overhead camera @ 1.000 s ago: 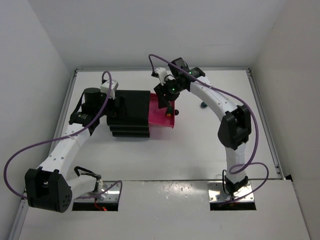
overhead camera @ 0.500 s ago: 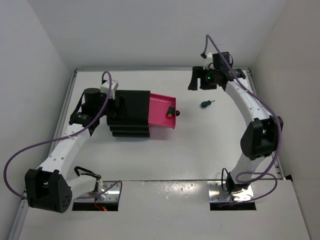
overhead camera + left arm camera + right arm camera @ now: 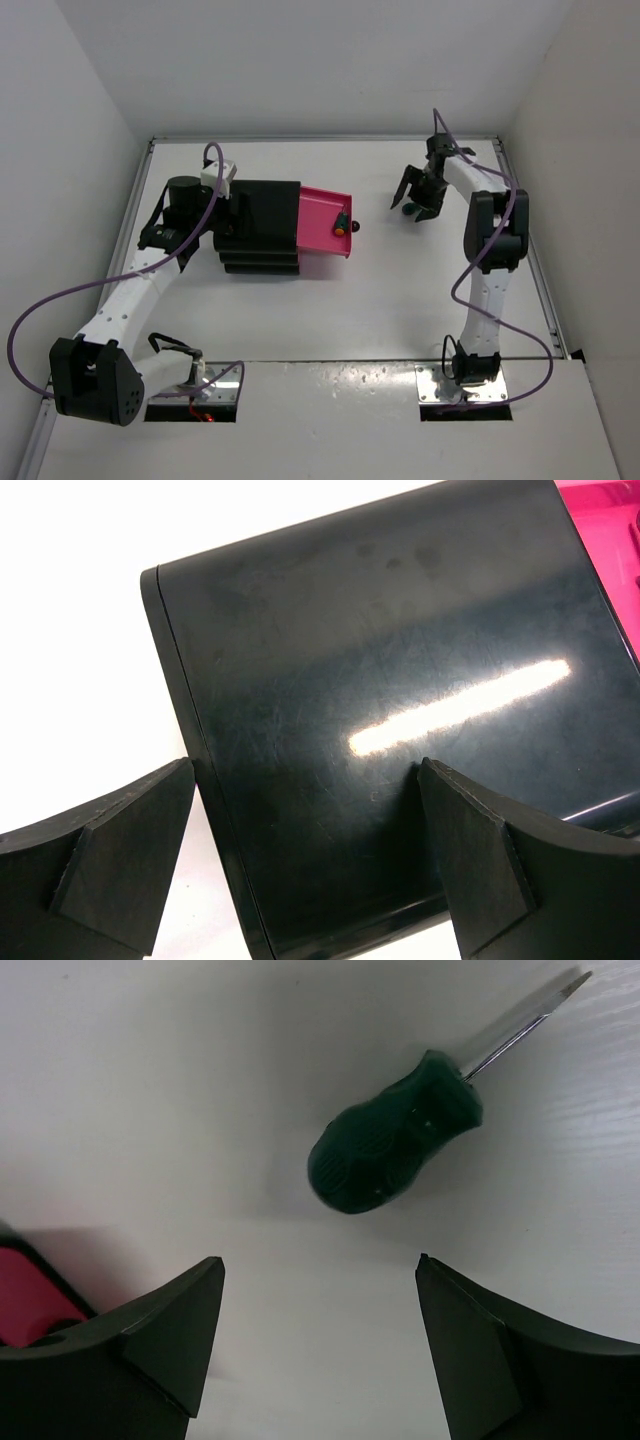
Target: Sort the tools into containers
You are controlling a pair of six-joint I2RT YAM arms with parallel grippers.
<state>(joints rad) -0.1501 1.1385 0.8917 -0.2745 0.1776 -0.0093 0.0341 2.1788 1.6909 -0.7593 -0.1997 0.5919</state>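
Seen from above, a white table (image 3: 400,300) is walled in by pale panels. At the left, the left arm reaches up from its base, trailing a purple cable (image 3: 60,305). The left gripper (image 3: 236,210) sits at the left edge of a black stepped cabinet (image 3: 262,228).

In the left wrist view, the left gripper (image 3: 307,770) has its jaws spread wide. One finger is over the bare table and the other over the cabinet (image 3: 380,660). The cabinet's top is glossy and faintly scuffed, with a bright streak of reflected light. Whether the fingers touch the cabinet cannot be told.

Right of the cabinet, a magenta-pink drawer (image 3: 320,220) is pulled out toward the middle of the table. A corner of it shows in the left wrist view (image 3: 610,520). A small tool lies at the drawer's right end, dark green (image 3: 342,216) and orange. It is too small to make out further.

Farther right, well apart from the drawer, the right arm folds back over the table. The right gripper (image 3: 412,200) points down above a green-handled screwdriver (image 3: 408,209), which lies on the table.

In the right wrist view, the right gripper (image 3: 318,1265) has its jaws spread. The screwdriver (image 3: 395,1135) lies flat on the table just beyond the fingertips, touching neither. Its stubby ribbed handle points toward the fingers and its bare metal shaft angles away to the upper right.
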